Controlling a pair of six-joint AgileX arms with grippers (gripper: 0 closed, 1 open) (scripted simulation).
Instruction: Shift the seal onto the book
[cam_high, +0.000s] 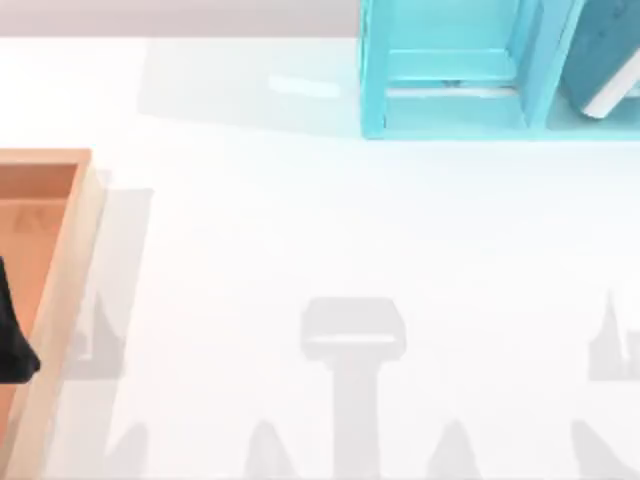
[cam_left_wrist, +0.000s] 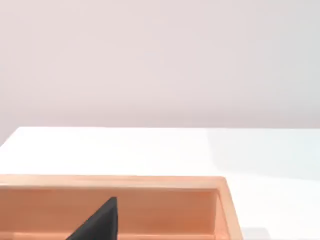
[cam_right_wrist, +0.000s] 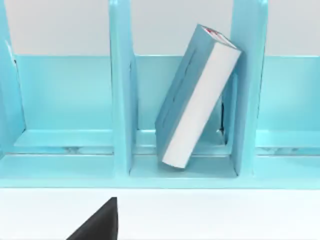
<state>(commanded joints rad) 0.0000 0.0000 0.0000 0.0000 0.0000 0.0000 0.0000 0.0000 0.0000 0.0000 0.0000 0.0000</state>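
The book leans tilted inside the light-blue shelf (middle compartment), beyond the right tool, whose opening I cannot tell.

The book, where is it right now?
The book leans tilted inside a compartment of the light-blue shelf, its top resting against a divider. From above it sits at the table's far right.

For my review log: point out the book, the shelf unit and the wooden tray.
book (cam_right_wrist: 200, 100), right wrist view, white page edges.
shelf unit (cam_high: 372, 70), top view, left side wall.
wooden tray (cam_left_wrist: 150, 182), left wrist view, far rim.
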